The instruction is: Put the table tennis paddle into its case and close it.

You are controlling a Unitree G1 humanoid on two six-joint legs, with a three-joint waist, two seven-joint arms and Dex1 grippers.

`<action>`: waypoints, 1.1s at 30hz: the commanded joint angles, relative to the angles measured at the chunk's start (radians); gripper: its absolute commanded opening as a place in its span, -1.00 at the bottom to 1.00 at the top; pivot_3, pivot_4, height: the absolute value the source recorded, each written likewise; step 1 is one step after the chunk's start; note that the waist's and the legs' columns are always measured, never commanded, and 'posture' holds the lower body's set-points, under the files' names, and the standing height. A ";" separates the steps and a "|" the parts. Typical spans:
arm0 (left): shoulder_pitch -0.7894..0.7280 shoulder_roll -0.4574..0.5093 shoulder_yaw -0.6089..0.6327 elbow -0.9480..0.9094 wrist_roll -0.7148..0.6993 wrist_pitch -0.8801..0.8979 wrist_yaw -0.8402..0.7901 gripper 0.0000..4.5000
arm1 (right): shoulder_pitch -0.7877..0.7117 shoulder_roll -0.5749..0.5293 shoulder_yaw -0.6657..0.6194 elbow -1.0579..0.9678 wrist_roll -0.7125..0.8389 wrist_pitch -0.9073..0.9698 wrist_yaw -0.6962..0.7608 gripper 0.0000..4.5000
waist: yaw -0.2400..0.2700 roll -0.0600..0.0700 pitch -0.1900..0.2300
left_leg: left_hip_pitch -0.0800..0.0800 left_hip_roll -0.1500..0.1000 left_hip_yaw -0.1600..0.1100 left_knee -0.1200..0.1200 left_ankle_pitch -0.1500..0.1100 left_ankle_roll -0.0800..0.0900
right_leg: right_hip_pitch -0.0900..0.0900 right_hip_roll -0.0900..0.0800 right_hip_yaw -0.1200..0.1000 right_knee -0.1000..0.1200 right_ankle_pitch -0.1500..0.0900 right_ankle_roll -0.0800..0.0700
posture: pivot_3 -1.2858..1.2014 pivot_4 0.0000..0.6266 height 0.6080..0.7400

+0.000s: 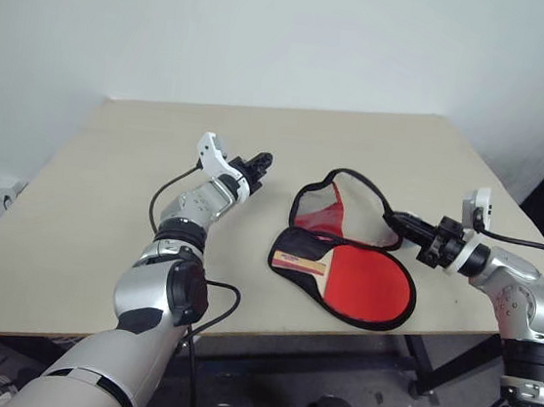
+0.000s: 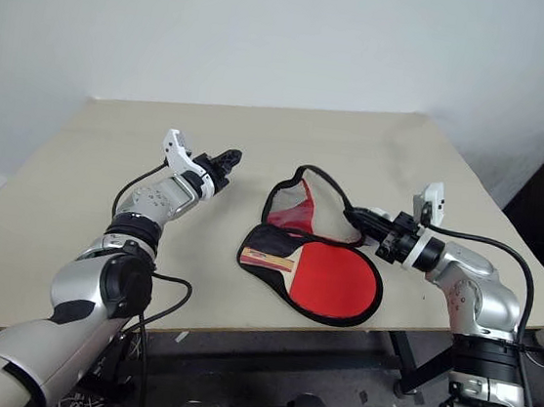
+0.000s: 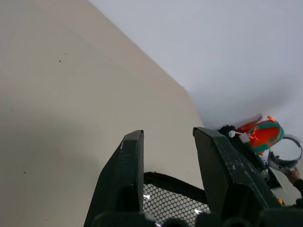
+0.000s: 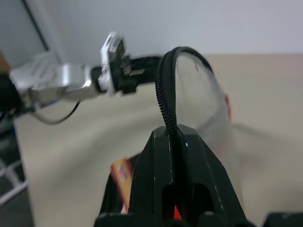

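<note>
The table tennis paddle [image 1: 366,283] lies red face up inside the lower half of the black case [image 1: 376,323], with its wooden handle [image 1: 300,263] pointing left. The case's upper flap [image 1: 336,206], with mesh and red lining, stands raised behind the paddle. My right gripper [image 1: 395,220] is shut on the flap's zipped rim [image 4: 163,85] at its right side and holds it up. Left of the case, my left gripper [image 1: 260,163] hovers part open well above the table with nothing between its fingers [image 3: 128,161]. The flap's mesh [image 3: 170,201] shows just beyond them.
The beige table [image 1: 105,204] has bare room on its left and far sides, and its front edge runs close below the case. An orange and green object [image 3: 265,135] lies off past the far corner. A cable loops along my left arm [image 1: 159,201].
</note>
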 commanded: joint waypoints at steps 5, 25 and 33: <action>-0.045 -0.001 0.000 -0.012 -0.016 -0.016 -0.003 -0.25 | 0.014 -0.064 0.110 -0.013 -0.061 -0.037 0.134 -0.96 | 0.000 -0.001 0.000 | 0.000 0.000 0.000 0.000 0.000 0.000 | 0.000 0.000 0.000 0.000 0.000 0.000 | 0.03 -1.00 1.00; -0.034 -0.013 -0.009 -0.028 -0.016 -0.007 -0.009 -0.25 | 0.018 -0.204 0.339 0.173 -0.368 -0.335 0.287 -0.96 | 0.001 -0.006 0.002 | -0.001 0.000 -0.001 0.003 0.000 0.000 | 0.001 -0.001 -0.001 0.000 0.001 0.002 | 0.03 -1.00 1.00; -0.036 -0.025 -0.019 -0.026 -0.011 -0.003 -0.012 -0.25 | -0.009 -0.196 0.304 0.187 -0.324 -0.259 0.291 -0.70 | 0.000 -0.008 0.002 | -0.002 0.000 0.000 0.011 -0.001 -0.002 | 0.004 -0.002 0.000 -0.001 0.006 0.011 | 0.03 -1.00 1.00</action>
